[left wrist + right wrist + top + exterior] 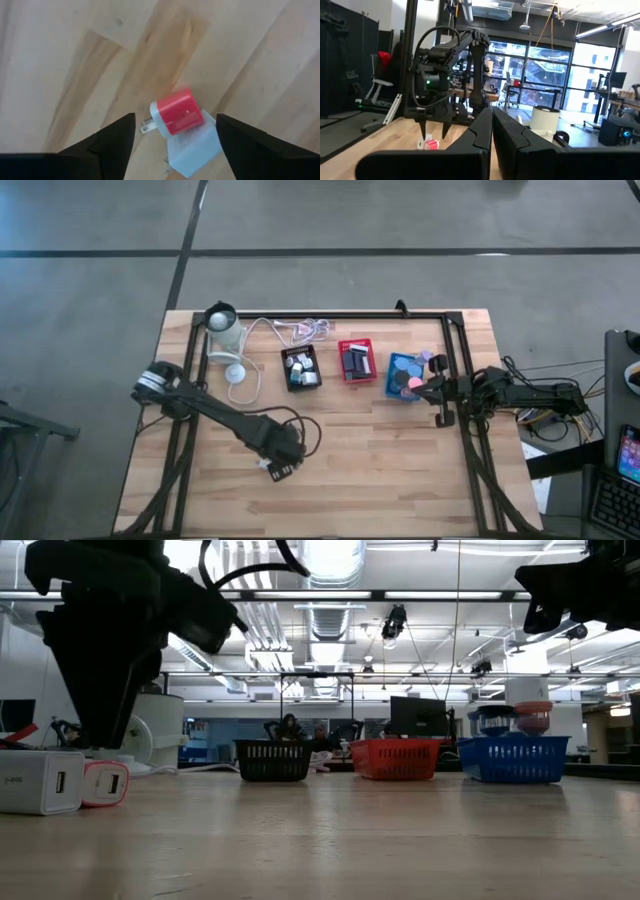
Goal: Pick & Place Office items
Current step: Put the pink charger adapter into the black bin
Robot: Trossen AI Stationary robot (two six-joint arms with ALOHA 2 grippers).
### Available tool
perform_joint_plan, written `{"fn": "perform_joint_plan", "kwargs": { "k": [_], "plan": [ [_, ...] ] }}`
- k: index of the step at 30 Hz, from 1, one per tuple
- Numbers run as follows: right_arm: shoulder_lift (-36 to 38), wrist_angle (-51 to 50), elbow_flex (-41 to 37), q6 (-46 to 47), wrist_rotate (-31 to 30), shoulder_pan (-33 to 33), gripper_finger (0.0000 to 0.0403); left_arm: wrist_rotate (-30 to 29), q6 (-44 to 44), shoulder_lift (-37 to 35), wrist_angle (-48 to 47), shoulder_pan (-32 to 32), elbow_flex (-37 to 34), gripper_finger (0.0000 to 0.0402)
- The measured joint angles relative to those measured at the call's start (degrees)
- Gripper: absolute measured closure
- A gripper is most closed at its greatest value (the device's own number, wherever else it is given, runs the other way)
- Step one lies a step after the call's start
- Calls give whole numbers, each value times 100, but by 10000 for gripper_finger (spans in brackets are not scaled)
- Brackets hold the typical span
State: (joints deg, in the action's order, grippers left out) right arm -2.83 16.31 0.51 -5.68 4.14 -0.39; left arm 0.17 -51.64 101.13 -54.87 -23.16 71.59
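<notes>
Left gripper: left gripper [175,145] hangs above two chargers on the bare wood, fingers spread wide with nothing between them.
Items under it: pink charger block [179,112] lies against a white charger block [192,147], touching; their metal prongs point outward along the table. The low view shows the pair [103,783] and [40,781] side by side at the near left of the table.
Right gripper: right gripper [491,131] is held over the right rail beside the blue tray [400,390], fingers pressed together, carrying nothing visible.
Trays: black tray [300,367], red tray [356,361] and blue tray stand in a row across mid-table, each already holding items; small lidded tubs are heaped above the blue tray's rim.
Risk, double pick: the two blocks touch, so a closing grip may catch both or push the white one aside.
Risk, slip: the pink block lies at an angle to the fingers; a corner grip could let it twist or drop.
Risk, snag: the white coiled cable [285,330] lies near the black tray and could catch a low transfer.
Risk, overflow: anything added to the blue tray may roll off the heap.
Edges: the blocks sit well inside the front edge of the table [400,480].
Open room: bare wood lies between the blocks and the tray row, giving a free path.
</notes>
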Motion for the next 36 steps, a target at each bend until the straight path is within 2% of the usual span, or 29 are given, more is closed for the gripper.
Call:
{"fn": "perform_joint_plan", "kwargs": {
  "k": [4, 10, 36],
  "plan": [
    [5, -104, 0, 78, 0, 0, 394, 238, -2, 208, 35, -4, 0, 113],
    [-2, -155, 0, 112, 0, 0, 394, 292, 39, 379, 61, -4, -40, 114],
    [-114, -152, 0, 226, -9, -1, 394, 164, -36, 684, 232, 30, -66, 120]
  ]
}}
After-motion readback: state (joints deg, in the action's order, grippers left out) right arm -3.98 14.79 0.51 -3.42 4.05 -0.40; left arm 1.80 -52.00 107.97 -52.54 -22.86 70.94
